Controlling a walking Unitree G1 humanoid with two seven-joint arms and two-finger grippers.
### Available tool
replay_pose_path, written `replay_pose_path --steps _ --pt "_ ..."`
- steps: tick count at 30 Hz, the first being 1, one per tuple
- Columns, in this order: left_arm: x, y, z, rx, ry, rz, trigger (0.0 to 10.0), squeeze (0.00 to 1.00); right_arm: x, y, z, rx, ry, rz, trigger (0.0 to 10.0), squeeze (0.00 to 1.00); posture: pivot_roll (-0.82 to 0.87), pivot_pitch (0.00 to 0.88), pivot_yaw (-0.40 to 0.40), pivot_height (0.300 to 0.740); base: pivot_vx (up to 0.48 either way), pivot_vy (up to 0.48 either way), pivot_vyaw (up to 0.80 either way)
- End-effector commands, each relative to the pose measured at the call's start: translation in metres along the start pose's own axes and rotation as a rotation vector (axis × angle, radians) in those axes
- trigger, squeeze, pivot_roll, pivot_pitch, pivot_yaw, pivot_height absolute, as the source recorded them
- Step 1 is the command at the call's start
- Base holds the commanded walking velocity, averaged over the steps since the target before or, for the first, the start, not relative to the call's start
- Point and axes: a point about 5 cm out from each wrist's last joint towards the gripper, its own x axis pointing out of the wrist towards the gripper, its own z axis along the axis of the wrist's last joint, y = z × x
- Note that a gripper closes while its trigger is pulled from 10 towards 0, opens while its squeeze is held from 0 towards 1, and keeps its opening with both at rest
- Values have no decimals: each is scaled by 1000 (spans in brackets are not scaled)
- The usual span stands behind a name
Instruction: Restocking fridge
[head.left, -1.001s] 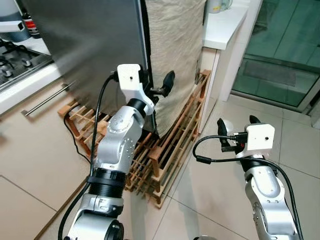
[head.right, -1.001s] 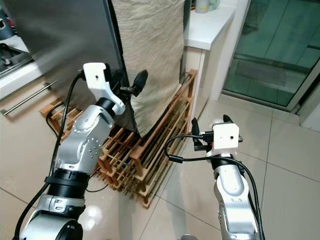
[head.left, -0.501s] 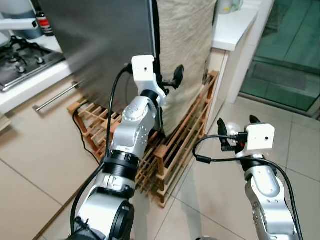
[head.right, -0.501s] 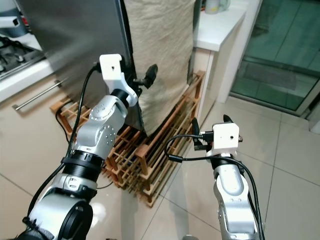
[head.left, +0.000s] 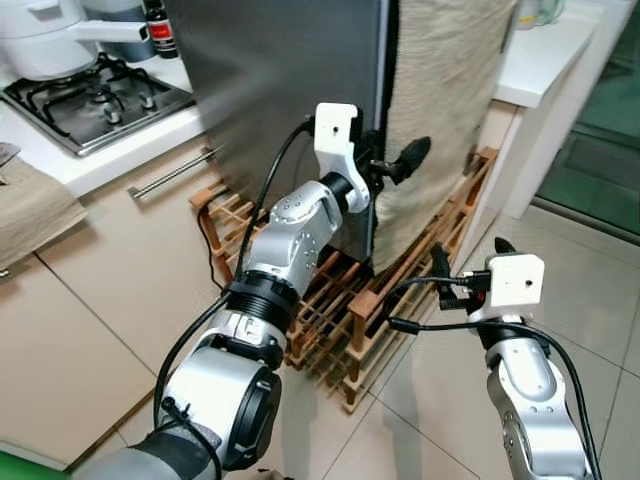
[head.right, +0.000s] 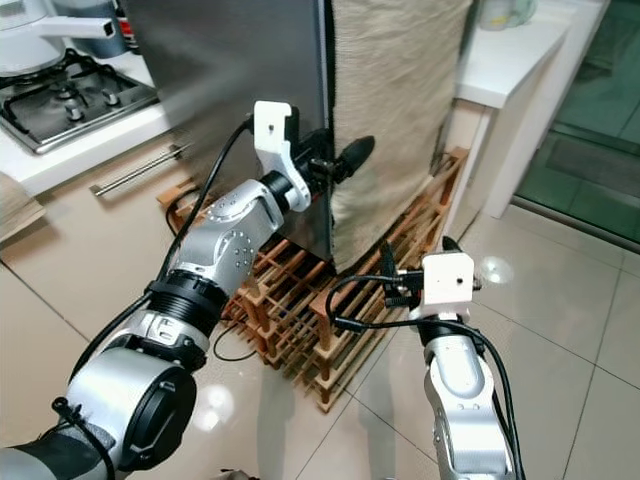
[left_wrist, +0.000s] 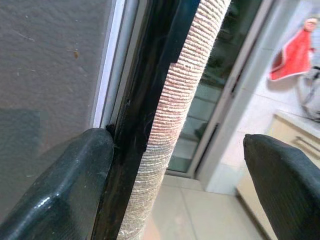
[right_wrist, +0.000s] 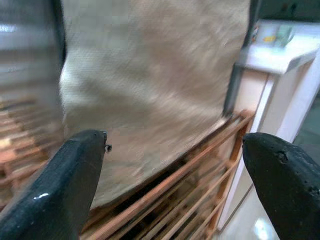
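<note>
A tall upright grey fridge (head.left: 280, 90) stands on a wooden rack (head.left: 400, 290). A beige cloth (head.left: 440, 100) hangs down its front. The left gripper (head.left: 392, 165), fingers apart, straddles the fridge's front edge; the right gripper (head.left: 465, 280) hovers spread below.

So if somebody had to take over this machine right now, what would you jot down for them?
Left gripper: open, raised at the front corner of the tall grey steel fridge, one finger against the dark door edge, the other out by the beige woven cloth hanging over the fridge front.
Right gripper: open, empty, held low above the slatted wooden rack under the fridge.
Done: reached the fridge. Left: open the door, fetch and stock items.
</note>
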Motion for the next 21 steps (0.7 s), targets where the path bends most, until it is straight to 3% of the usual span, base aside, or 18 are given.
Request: replay_pose_path --steps 1,3,5,13,15,16,18,20,21 --pt "57 -154 -11 -160 -12 -516 10000 0 -2 4 1 1 -7 2 10000 0 -236 0 128 740 0 0 0" --pt "57 -174 -9 -214 -27 -613 10000 0 -3 4 0 5 1 -5 10000 0 -256 0 136 740 0 0 0" --pt "56 -184 -6 -239 -40 -668 10000 0 -4 3 -1 4 2 -7 10000 0 -256 0 136 740 0 0 0" --pt "54 -189 13 -326 -101 -747 10000 0 -5 1 -3 -1 13 -7 10000 0 -245 0 124 740 0 0 0" --pt "51 -182 21 -311 -124 -747 10000 0 -3 2 -1 -3 5 0 10000 0 -245 0 129 740 0 0 0" --pt "46 -167 30 -306 -148 -715 10000 0 -2 3 0 -1 -2 -1 10000 0 -241 0 130 740 0 0 0" --pt "43 -159 34 -306 -158 -696 10000 0 -2 3 1 1 -4 -3 10000 0 -234 0 129 740 0 0 0" --pt "34 -137 43 -273 -177 -643 10000 0 -1 4 1 8 -4 -5 10000 0 -224 0 130 740 0 0 0" --pt "25 -120 48 -218 -193 -591 10000 0 -1 5 1 11 -5 -6 10000 0 -218 0 130 740 0 0 0"
